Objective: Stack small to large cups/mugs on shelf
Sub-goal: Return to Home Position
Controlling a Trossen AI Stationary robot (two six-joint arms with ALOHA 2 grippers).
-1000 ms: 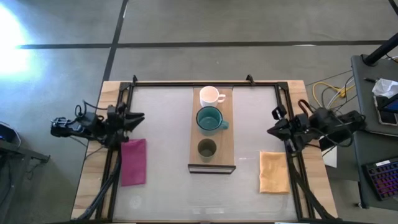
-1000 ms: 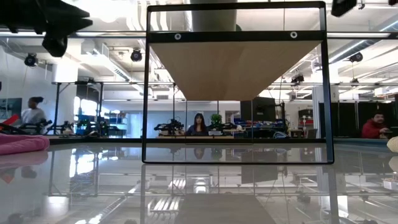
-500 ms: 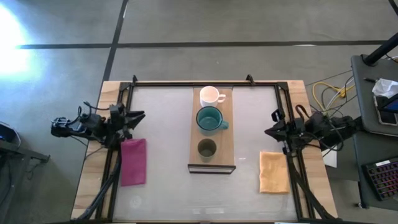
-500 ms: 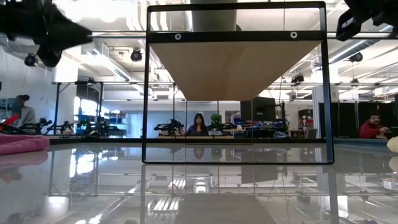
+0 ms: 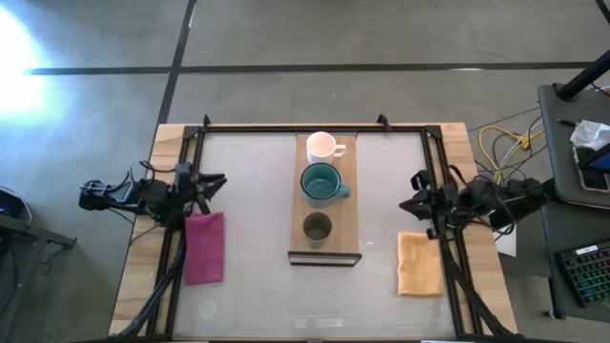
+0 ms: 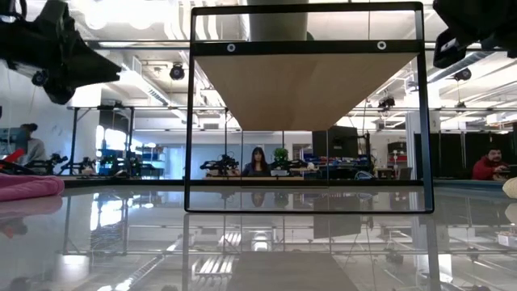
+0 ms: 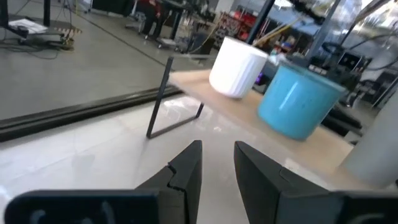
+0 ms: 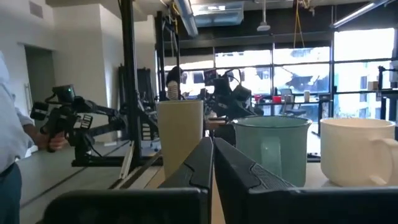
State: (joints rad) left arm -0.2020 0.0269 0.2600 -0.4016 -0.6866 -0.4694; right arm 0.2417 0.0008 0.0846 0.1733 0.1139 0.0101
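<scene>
Three vessels stand by their bases in a row on the light-wood shelf [image 5: 345, 205]. The white mug [image 5: 321, 146] is at the far end, the teal-green mug [image 5: 321, 183] in the middle, and the olive-brown cup [image 5: 316, 226] toward the near end. My left gripper [image 5: 217, 179] hovers over the table's left side with its fingers a little apart [image 7: 217, 165]. It points at the white mug [image 7: 239, 67] and the teal mug [image 7: 298, 99]. My right gripper [image 5: 404, 203] hovers at the right side, shut [image 8: 212, 152]. It faces the olive cup [image 8: 180, 134].
A pink cloth [image 5: 204, 248] lies near the left arm and an orange-yellow cloth [image 5: 419, 263] near the right arm. The shelf plank sits raised on a black wire frame [image 6: 187, 121]. A black rail frame [image 5: 315, 127] borders the table. A person's sleeve [image 8: 11, 155] shows beyond the table.
Both arms have come down lower, as the low view shows. Each has also crept inward toward the shelf, the left toward the table's right and the right toward its left. The cups and the shelf have stayed put.
</scene>
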